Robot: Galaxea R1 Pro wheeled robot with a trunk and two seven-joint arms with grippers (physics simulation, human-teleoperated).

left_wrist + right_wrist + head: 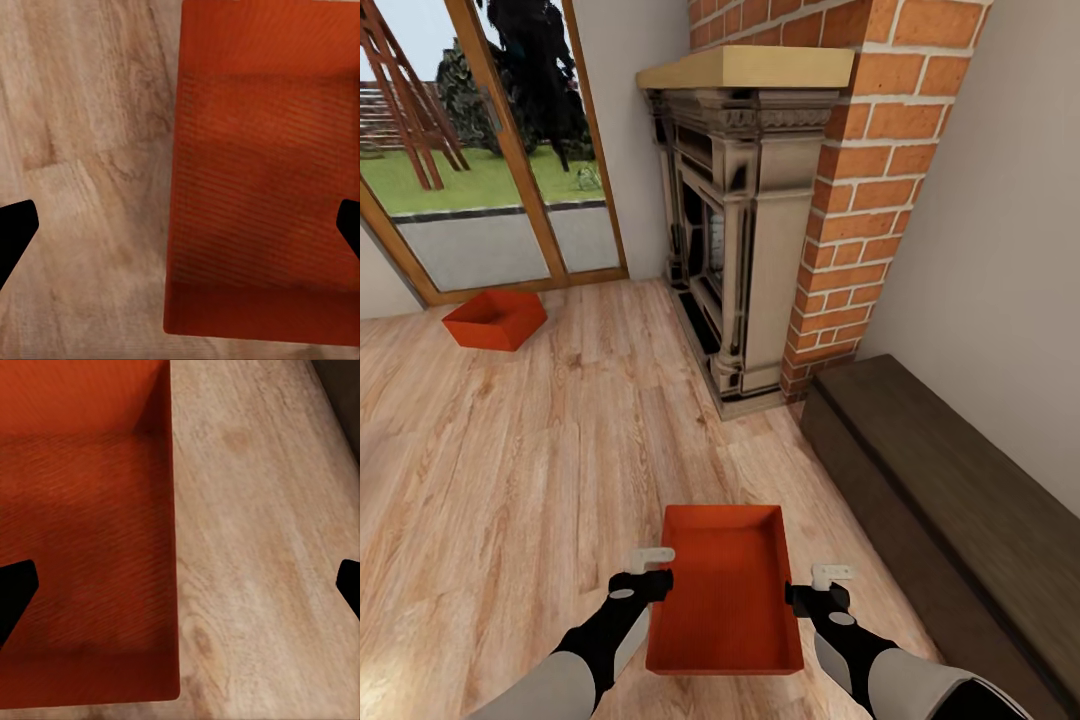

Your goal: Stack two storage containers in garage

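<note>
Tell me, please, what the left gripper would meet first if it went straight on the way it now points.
Probably the near storage container's side wall, which the open left gripper straddles; wood-plank floor lies beside it. Depth is unclear.

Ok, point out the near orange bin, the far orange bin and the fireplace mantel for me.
near orange bin (726, 590), head view, on its ribbed inner bottom.
far orange bin (495, 319), head view, on its inner bottom, by the glass doors.
fireplace mantel (750, 66), head view, on its wooden top.

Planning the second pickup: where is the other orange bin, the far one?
In the head view, the far bin sits on the wood floor at upper left, by the glass garden doors.
</note>
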